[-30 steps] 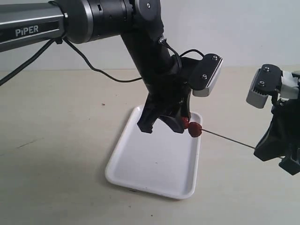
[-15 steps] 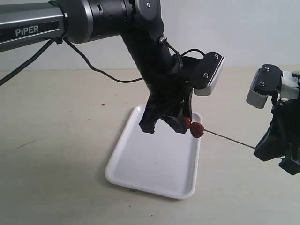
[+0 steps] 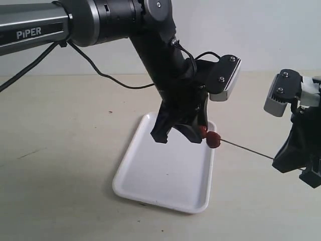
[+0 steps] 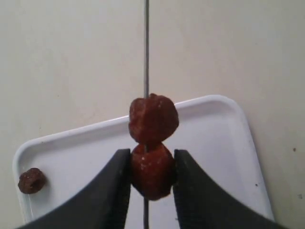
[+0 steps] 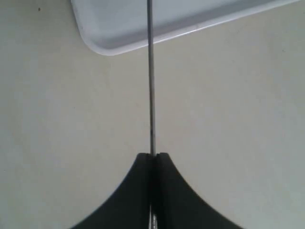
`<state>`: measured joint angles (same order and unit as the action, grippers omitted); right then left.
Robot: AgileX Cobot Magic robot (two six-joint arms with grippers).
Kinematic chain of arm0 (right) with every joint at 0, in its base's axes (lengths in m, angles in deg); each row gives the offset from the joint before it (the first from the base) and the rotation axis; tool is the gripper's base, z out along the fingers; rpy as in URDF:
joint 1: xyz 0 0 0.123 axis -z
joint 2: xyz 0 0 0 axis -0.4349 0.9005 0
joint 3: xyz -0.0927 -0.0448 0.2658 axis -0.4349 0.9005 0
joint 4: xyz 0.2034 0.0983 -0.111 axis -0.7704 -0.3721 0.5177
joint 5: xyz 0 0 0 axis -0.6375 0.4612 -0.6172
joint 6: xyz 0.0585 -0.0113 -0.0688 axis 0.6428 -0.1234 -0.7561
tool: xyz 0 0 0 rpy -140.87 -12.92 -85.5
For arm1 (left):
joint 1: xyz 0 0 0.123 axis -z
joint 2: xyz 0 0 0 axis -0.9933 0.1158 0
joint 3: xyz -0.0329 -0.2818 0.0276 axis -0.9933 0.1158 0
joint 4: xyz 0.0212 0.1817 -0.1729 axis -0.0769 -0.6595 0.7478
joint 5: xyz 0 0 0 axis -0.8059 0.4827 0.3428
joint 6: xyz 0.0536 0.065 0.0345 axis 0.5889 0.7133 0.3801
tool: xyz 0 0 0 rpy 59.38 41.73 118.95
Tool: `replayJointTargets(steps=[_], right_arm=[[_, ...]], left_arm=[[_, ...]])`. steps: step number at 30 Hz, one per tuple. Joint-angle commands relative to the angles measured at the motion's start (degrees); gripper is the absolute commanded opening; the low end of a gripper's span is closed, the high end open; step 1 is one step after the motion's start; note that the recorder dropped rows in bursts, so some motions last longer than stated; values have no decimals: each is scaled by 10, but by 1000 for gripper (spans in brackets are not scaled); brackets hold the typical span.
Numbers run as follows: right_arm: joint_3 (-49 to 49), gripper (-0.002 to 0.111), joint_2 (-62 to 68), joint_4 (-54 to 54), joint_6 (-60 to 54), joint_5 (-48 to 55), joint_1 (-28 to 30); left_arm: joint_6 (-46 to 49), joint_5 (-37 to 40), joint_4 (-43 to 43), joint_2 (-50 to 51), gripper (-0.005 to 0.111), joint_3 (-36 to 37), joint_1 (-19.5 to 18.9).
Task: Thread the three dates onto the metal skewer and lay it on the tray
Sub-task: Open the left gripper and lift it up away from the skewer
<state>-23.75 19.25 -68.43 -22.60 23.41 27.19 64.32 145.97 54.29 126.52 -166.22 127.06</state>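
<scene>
The table (image 3: 60, 175) has a plain, matte beige surface. One white tray (image 3: 160, 181) with rounded corners lies flat on it, well clear of the table's far edge.

Skewer (image 4: 146, 47) holds two dates (image 4: 153, 120); tray (image 4: 214, 143) holds third date (image 4: 32, 180).

The left claw (image 4: 151, 157) pinches a date (image 4: 151, 175) between its two black fingers (image 4: 112, 188). The skewer (image 4: 146, 47) runs straight through that date and through a second date (image 4: 153, 119) touching it just past the fingertips, then on over the pale surface (image 4: 71, 57). The white tray (image 4: 214, 129) lies behind them. A third date (image 4: 32, 181) sits loose in the tray near a corner, well apart from the others.
</scene>
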Motion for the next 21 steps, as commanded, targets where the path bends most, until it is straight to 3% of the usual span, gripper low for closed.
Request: replayJointTargets(steps=[1, 10, 12, 16, 21], right_arm=[[-5, 0, 0, -1, 5, -16, -1], [-5, 0, 0, -1, 6, -16, -1], [-5, 0, 0, -1, 6, -16, -1], [-5, 0, 0, -1, 6, -16, -1], [-5, 0, 0, 2, 6, -16, -1]], left_arm=[[0, 6, 36, -6, 31, 2, 3], [-48, 6, 47, -6, 31, 2, 3], [-65, 6, 61, -6, 36, 0, 3], [-118, -6, 74, -6, 57, 0, 3], [-120, -8, 70, -7, 61, 0, 2]])
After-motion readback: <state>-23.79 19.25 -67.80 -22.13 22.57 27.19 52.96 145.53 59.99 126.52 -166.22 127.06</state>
